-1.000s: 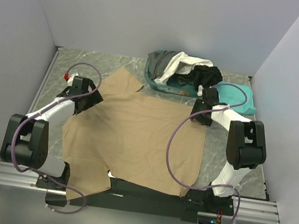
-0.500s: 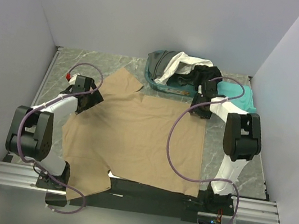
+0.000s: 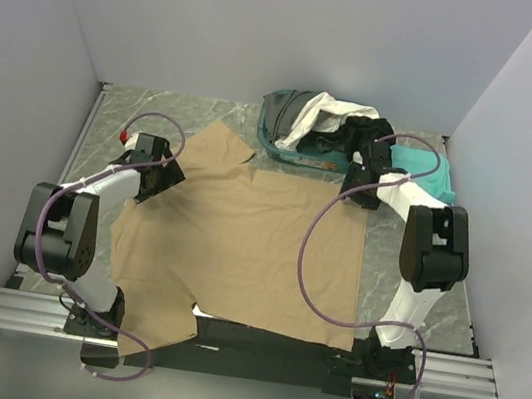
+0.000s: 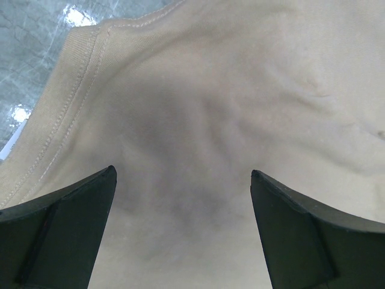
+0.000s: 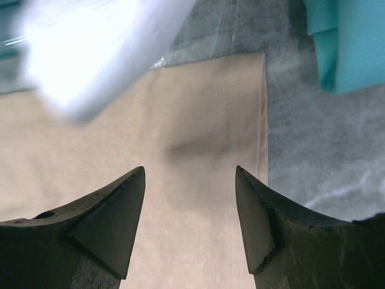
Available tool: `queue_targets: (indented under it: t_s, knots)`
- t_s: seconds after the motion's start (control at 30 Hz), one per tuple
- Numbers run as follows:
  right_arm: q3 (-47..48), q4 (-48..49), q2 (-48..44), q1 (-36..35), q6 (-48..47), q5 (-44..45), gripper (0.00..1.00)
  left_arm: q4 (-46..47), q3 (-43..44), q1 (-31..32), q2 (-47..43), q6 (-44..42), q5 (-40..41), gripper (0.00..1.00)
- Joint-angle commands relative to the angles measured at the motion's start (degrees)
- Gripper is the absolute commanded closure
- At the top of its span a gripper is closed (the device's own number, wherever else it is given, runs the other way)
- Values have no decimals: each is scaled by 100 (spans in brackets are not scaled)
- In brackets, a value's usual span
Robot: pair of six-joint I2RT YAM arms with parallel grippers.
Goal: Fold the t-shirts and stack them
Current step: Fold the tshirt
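Observation:
A tan t-shirt point(image 3: 239, 241) lies spread flat across the middle of the table. My left gripper point(image 3: 164, 177) hovers open over its left edge. In the left wrist view the left gripper point(image 4: 183, 174) has only tan cloth point(image 4: 228, 108) and a ribbed stitched edge point(image 4: 72, 90) between its wide-apart fingers. My right gripper point(image 3: 357, 189) is open over the shirt's far right corner. The right wrist view shows the right gripper point(image 5: 189, 171) above that hem corner point(image 5: 255, 66). A teal t-shirt point(image 3: 424, 174) lies beside it. White point(image 3: 320, 112) and black point(image 3: 370, 133) t-shirts sit piled in the basket.
The teal plastic basket point(image 3: 274, 138) stands at the back centre, just beyond the tan shirt. White walls close in the left, right and back. The teal cloth point(image 5: 352, 42) and bare marble tabletop point(image 5: 319, 156) lie right of the hem. A blurred bright white shape point(image 5: 90, 54) fills the right wrist view's upper left.
The right arm has stretched further back, carrying its open gripper to the tan shirt's far right corner. The left arm's elbow has shifted slightly; its gripper stays at the shirt's left edge.

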State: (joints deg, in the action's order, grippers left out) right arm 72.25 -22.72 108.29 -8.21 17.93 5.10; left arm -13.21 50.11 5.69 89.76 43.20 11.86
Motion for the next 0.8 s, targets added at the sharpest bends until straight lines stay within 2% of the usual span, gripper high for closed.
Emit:
queue_targets:
  t_s: [0.0, 0.37, 0.6, 0.77]
  knots:
    - [-131, 31, -694, 38, -53, -18, 32, 64, -45, -16, -450, 66, 10, 1]
    - [-1458, 180, -2733, 30, 298, -528, 29, -50, -747, -16, -1644, 496, -96, 1]
    - [-2267, 224, -3788, 30, 395, -879, 22, -304, -1178, -16, -2269, 804, -26, 1]
    - [-2610, 215, -4324, 30, 500, -836, 20, -944, -1231, -16, -2726, 1129, 176, 1]
